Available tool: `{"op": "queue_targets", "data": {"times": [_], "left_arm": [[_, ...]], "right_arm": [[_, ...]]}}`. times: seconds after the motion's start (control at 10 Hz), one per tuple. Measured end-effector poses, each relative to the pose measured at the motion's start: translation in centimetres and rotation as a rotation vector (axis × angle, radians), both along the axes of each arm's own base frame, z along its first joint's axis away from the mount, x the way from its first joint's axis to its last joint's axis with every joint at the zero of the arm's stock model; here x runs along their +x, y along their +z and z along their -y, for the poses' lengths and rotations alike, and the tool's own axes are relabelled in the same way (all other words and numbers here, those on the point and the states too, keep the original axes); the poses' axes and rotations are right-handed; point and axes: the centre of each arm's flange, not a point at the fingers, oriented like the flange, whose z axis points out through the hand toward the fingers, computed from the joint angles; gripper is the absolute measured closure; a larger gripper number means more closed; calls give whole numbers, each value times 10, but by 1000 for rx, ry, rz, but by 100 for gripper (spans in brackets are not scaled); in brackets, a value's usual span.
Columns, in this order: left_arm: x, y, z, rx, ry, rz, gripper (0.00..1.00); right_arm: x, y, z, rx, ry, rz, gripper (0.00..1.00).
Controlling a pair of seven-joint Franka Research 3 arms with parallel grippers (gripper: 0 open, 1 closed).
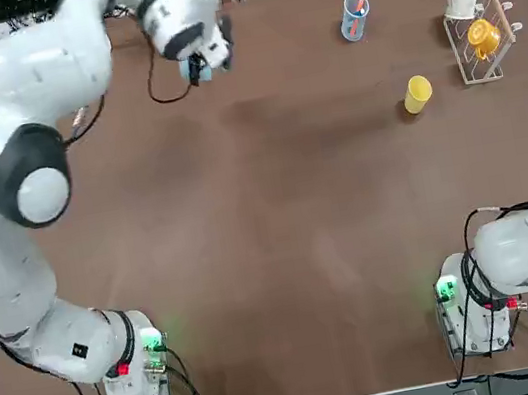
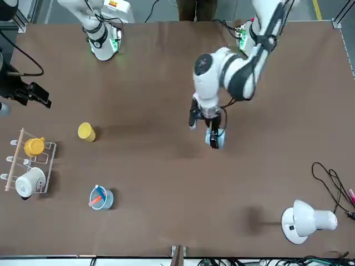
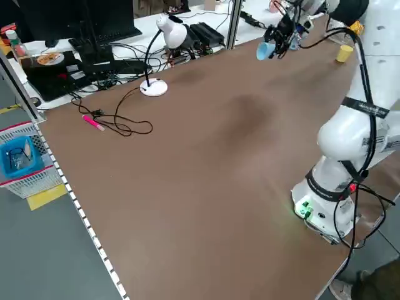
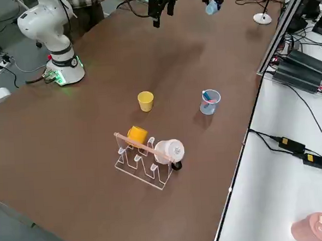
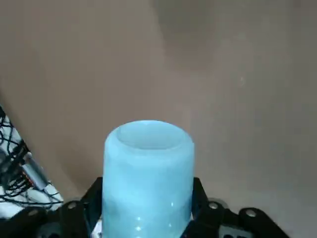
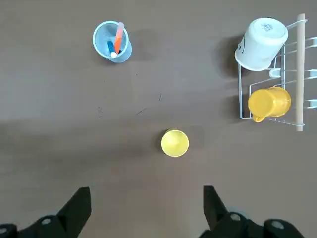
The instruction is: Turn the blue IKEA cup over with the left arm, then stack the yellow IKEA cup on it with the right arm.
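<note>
While left jaws (image 5: 147, 218) grip the blue IKEA cup (image 5: 147, 173) near the far edge, right jaws (image 6: 143, 208) gape

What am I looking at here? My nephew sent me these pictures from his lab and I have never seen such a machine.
These are six camera views of one moment at a brown table. Two white robot arms are bolted side by side at one edge. One camera looks down from overhead, one faces the robot from across the table, two look in from the sides, and one sits on each wrist.

The left arm reaches far over the table. Its left claw is shut on the blue IKEA cup, held up off the surface. The right arm is drawn back near its base; in its wrist view the right claw is open, high above the table.

On the table stand the yellow IKEA cup, a clear blue glass with sticks, a rack holding two mugs, and a white lamp.
</note>
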Motion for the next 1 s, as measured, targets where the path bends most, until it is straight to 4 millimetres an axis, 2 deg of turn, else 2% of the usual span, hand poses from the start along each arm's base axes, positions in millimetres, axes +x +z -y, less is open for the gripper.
{"op": "queue_targets", "data": {"times": [0.2, 0.3, 0.5, 0.7, 1.0], "left_arm": [[-21, -45, 51, 164, -68, 45, 28], [-36, -68, 70, 235, -91, 70, 28], [-61, -100, 100, 343, -133, 127, 28], [-81, -117, 118, 443, -144, 166, 28], [-99, -124, 130, 522, -136, 193, 28]], "right_arm": [[0, 0, 0, 0, 0, 0, 0], [0, 0, 0, 0, 0, 0, 0], [0, 0, 0, 0, 0, 0, 0], [0, 0, 0, 0, -1, 0, 0], [0, 0, 1, 0, -1, 0, 0]]}}
